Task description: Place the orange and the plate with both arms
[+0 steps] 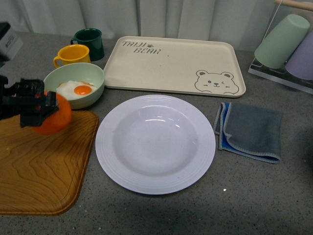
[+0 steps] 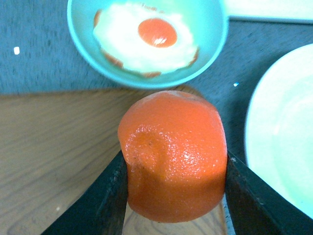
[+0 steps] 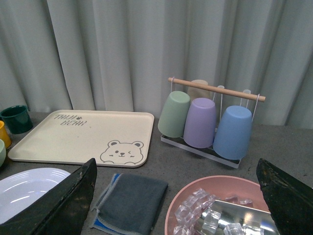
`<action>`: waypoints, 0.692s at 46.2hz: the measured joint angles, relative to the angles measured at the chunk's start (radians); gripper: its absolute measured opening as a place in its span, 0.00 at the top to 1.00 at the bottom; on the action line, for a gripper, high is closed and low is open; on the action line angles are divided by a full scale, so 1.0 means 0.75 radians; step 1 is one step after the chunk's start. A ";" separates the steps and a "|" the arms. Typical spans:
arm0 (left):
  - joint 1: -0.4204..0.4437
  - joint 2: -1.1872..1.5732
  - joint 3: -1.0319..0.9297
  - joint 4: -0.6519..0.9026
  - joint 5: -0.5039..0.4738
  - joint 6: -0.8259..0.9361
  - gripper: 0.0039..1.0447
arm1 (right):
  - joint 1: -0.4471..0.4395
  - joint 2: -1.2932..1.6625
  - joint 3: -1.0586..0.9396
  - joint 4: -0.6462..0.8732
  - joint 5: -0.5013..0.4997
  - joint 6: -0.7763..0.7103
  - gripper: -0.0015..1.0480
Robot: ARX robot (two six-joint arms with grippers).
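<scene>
My left gripper [image 1: 46, 110] is shut on the orange [image 1: 55, 115], a round bright-orange fruit, and holds it above the far edge of the wooden tray [image 1: 34, 166]. In the left wrist view the orange [image 2: 173, 154] fills the space between both black fingers [image 2: 105, 200]. The white deep plate [image 1: 155, 143] lies in the middle of the table, to the right of the orange; its rim [image 2: 288, 132] shows beside the fruit. My right gripper [image 3: 176, 196] is open and empty, high over the table's right side, out of the front view. The plate's edge [image 3: 24, 188] shows low in the right wrist view.
A pale green bowl [image 1: 75, 84] with a fried egg sits just behind the orange. Yellow mug [image 1: 72, 55] and dark green mug [image 1: 90, 42] stand behind it. The cream bear tray [image 1: 173, 66], grey cloth [image 1: 250, 130], cup rack [image 3: 212, 120] and pink bowl of ice [image 3: 220, 208] lie to the right.
</scene>
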 joint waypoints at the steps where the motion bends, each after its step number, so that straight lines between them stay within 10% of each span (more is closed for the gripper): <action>1: -0.031 -0.034 -0.009 0.015 -0.022 0.019 0.54 | 0.000 0.000 0.001 0.000 0.000 0.000 0.09; 20: -0.554 0.067 -0.028 0.357 -0.318 0.274 0.55 | 0.000 0.000 0.001 0.000 -0.001 0.000 0.09; 32: -0.688 0.318 0.027 0.594 -0.414 0.497 0.55 | 0.000 0.000 0.000 0.000 -0.001 0.000 0.09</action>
